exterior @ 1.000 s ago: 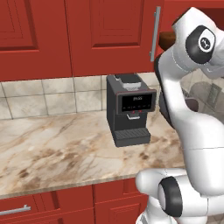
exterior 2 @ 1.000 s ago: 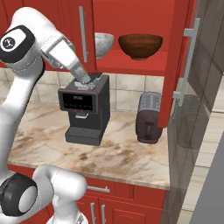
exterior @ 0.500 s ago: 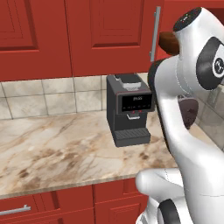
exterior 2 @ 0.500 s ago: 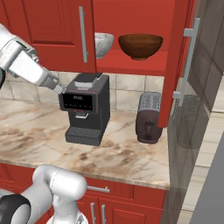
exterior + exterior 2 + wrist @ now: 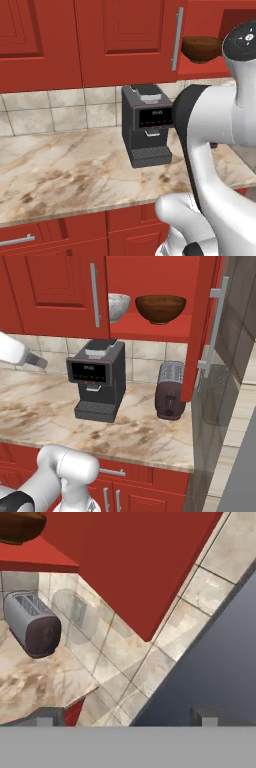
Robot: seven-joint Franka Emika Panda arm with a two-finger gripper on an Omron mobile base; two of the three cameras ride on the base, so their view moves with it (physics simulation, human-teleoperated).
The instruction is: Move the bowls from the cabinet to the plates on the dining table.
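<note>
Right base view: the marbled bowl (image 5: 117, 306) and brown bowl (image 5: 160, 308) sit side by side on the red shelf of the open cabinet (image 5: 150, 332), above the coffee machine (image 5: 96, 380) and toaster (image 5: 169, 390) on the desk (image 5: 135, 438). The pincer (image 5: 125, 718) stands wide, holding nothing.

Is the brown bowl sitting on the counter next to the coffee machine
No, the brown bowl sits up on the red cabinet shelf, above the counter.

bowls (image 5: 160, 307) side by side on cabinet shelf (image 5: 150, 331), toaster (image 5: 170, 390) below
</note>
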